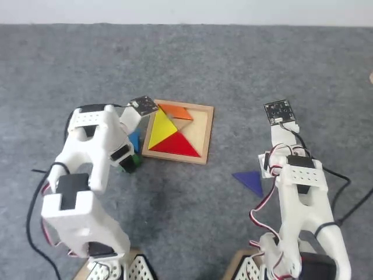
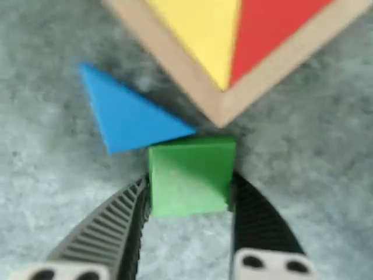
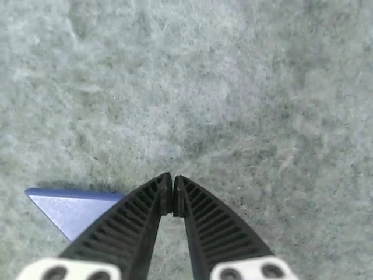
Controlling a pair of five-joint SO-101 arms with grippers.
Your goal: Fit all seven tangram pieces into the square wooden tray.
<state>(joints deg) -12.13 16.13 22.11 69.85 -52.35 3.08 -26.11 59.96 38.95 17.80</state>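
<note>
Holding the green square [image 2: 189, 175] between its two fingers [image 2: 116, 221], the left gripper [image 2: 187, 185] squeezes it from both sides. The square sits low on the grey mat [image 1: 233, 70]. Just past the fingertips is a corner of the wooden tray [image 2: 175, 64], and the square almost touches it. A blue triangle [image 2: 128, 119] lies just beyond one fingertip, with its point right beside the square.

In the tray are a yellow triangle [image 2: 204, 29], a red triangle [image 2: 274, 29] and an orange piece [image 1: 176, 112]. Some bare wood shows beside them.

The right gripper [image 3: 173, 182] has its fingers pressed together with nothing between them. A dark blue triangle [image 3: 73, 210] lies flat on the mat just beside one finger.

The step looks like picking up the green square so it can go in the tray. The job seems about half done. Next, the left gripper needs to lift the square over the wooden edge. It must turn the square so its sides match the gap, then lay it flat. If it tips, it may land on another piece.
</note>
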